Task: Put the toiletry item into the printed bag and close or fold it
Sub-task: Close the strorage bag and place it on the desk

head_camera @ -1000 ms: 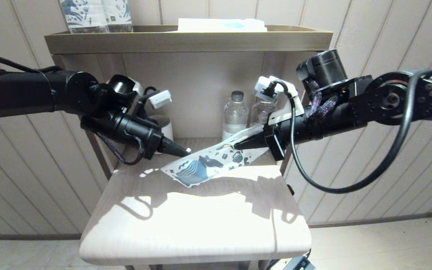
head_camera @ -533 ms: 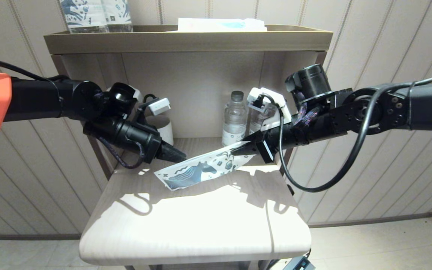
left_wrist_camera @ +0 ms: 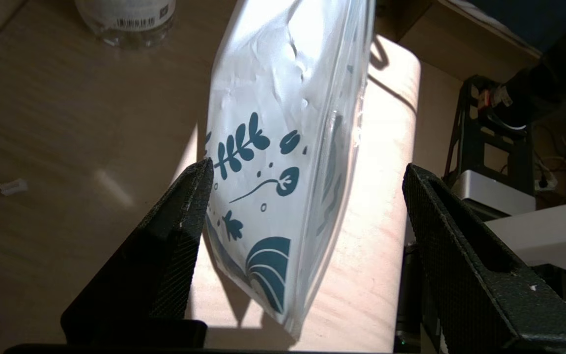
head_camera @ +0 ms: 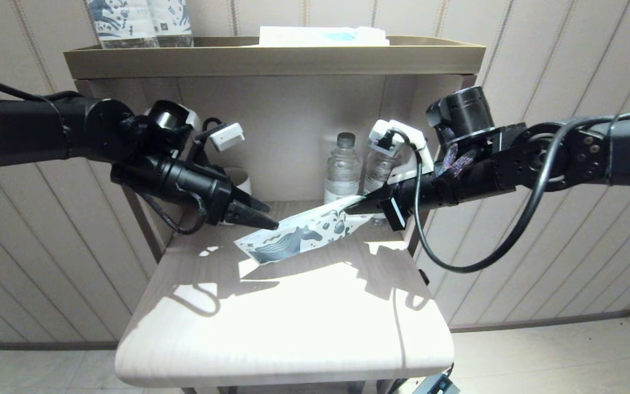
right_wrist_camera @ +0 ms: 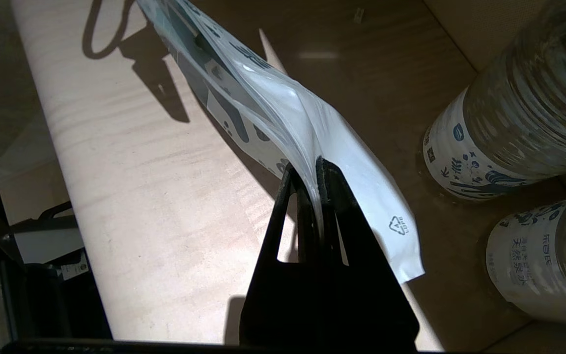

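One printed bag point(head_camera: 298, 238) hangs pinched in the right pincer point(head_camera: 354, 208), contents hidden.

We seem to be in a hotel-style guest room or a mock-up of one. We see a beige panelled wall with thin vertical stripes point(head_camera: 539, 33), a pale wood side stand with a brass-toned top tray point(head_camera: 271, 60), two clear plastic water bottles with printed labels point(head_camera: 343, 169) in its niche, and a light tiled floor point(head_camera: 555, 350) beneath.
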Robot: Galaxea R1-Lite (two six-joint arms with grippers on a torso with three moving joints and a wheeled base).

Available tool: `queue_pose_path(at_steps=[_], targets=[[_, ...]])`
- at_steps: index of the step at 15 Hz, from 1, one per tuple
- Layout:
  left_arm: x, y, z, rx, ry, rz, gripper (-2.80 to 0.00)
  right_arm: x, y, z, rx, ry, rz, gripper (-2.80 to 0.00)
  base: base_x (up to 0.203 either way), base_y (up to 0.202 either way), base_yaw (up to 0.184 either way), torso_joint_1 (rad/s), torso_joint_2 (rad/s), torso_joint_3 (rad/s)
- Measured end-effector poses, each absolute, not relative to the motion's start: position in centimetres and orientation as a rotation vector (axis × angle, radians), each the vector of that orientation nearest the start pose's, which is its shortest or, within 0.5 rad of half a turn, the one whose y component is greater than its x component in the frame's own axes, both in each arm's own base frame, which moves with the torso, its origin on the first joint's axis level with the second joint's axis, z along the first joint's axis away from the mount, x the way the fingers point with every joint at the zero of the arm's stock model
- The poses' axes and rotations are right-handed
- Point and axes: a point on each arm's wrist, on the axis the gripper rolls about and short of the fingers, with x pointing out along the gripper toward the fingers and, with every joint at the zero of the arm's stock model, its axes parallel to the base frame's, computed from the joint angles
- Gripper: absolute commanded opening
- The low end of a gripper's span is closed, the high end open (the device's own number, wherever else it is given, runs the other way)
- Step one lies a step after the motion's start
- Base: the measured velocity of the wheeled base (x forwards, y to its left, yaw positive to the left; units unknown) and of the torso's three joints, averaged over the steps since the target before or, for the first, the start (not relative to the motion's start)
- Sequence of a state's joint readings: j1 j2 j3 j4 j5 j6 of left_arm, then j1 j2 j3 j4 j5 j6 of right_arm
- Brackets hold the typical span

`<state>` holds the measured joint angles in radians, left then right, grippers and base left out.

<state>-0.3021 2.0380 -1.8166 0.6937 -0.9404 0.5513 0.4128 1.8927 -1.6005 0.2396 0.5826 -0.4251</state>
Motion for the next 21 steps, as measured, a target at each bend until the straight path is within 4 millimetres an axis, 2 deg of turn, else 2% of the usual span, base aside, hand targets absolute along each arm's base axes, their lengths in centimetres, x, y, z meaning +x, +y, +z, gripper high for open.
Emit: queue_pose_path(at_steps=[3, 6, 9, 15, 16, 21], targets=[[34.0, -12.5, 24.9, 0.158, 0.537, -1.347, 0.00, 32.2, 15.6, 26.6, -0.334, 0.319, 1.072, -2.80, 0.000, 0.000, 0.000, 0.000, 0.00, 0.000], [32.2, -11.9, 25.7, 0.150, 0.559, -1.345, 0.00, 32.1, 16.1, 26.2, -0.330, 0.336, 1.080, -2.80, 0.000, 0.000, 0.000, 0.000, 0.00, 0.000], [29.8, -10.4, 25.3, 0.143, 0.607, -1.311, 0.00, 32.7, 16.8, 25.7, -0.339, 0.313, 1.070, -2.80, 0.000, 0.000, 0.000, 0.000, 0.00, 0.000], [24.2, -6.1, 24.6, 0.141, 0.663, -1.160, 0.00, 33.0, 17.4, 25.3, -0.326, 0.345, 1.025, -2.80, 0.000, 0.000, 0.000, 0.000, 0.00, 0.000], [23.1, -5.6, 24.7, 0.143, 0.661, -1.145, 0.00, 33.1, 17.5, 25.3, -0.328, 0.342, 1.013, 0.00, 0.000, 0.000, 0.000, 0.000, 0.00, 0.000], [17.1, -4.2, 24.5, 0.162, 0.673, -1.058, 0.00, 33.1, 18.2, 25.1, -0.341, 0.307, 0.991, 0.00, 0.000, 0.000, 0.000, 0.000, 0.00, 0.000]])
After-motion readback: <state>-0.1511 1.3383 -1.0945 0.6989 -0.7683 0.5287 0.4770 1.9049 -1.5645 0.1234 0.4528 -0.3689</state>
